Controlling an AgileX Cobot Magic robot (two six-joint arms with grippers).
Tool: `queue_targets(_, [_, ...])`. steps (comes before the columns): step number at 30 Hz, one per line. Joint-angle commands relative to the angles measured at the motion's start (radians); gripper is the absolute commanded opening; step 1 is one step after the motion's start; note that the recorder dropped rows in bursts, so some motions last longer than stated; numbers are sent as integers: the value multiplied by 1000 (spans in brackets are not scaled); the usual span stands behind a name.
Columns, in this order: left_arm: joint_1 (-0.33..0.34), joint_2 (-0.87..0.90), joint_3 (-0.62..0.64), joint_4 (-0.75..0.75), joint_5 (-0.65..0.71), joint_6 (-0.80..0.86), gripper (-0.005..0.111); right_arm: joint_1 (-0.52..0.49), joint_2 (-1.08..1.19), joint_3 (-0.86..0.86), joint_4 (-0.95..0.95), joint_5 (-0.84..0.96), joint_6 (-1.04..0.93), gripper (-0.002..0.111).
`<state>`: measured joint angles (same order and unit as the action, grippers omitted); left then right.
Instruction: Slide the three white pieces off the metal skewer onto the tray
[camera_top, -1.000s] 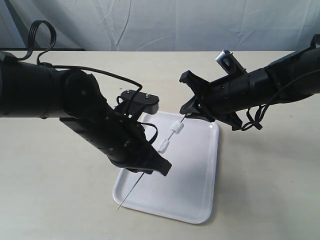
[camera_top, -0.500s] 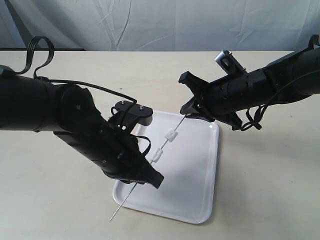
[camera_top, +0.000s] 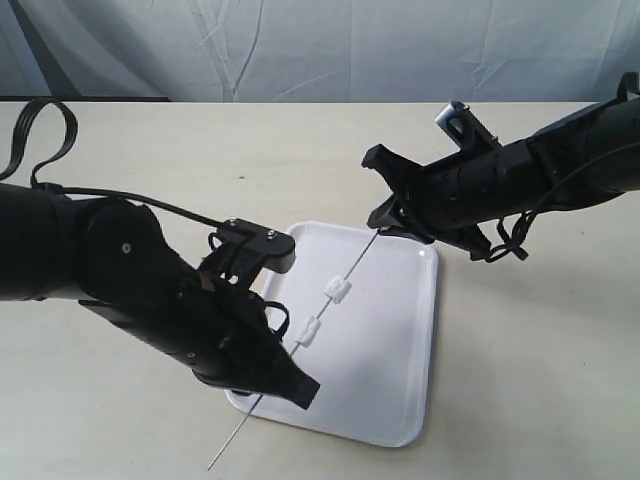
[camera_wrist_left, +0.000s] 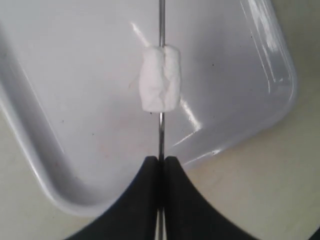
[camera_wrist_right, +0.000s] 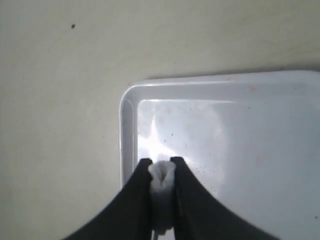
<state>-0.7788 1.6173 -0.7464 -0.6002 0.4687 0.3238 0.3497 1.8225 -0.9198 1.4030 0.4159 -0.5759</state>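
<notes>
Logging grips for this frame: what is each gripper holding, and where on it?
Left gripper pinches the metal skewer on bare rod, between its free tip and a white piece. Right gripper clamps another white piece by its sides.

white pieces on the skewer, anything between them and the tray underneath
Nothing visible. The upper white piece and the lower white piece sit on the metal skewer over bare tray, only air beneath. The left hand clamps the skewer further down; the right hand pinches the third piece.

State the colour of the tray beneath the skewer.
Glossy white; the tray shows best in the exterior view.
</notes>
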Motion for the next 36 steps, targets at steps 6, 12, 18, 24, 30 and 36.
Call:
queue_targets(6, [-11, -12, 42, -4, 46, -1, 0, -9, -1, -3, 7, -78, -12, -1])
queue_targets(12, [-8, -55, 46, 69, 4, -22, 0, -9, -1, -3, -43, -52, -15, -1])
queue_targets(18, [26, -95, 46, 412, 22, -313, 0, -9, -1, -2, -124, 23, -15, -1])
queue_targets(24, [30, -110, 46, 437, 22, -343, 0, -9, 1, 5, -168, 102, -15, -1])
queue_targets(30, [30, -110, 46, 412, 15, -343, 0, -7, 34, 56, -184, 136, -16, -1])
queue_targets(36, [30, -110, 46, 390, -31, -339, 0, 53, 85, 68, -187, 129, -19, 5])
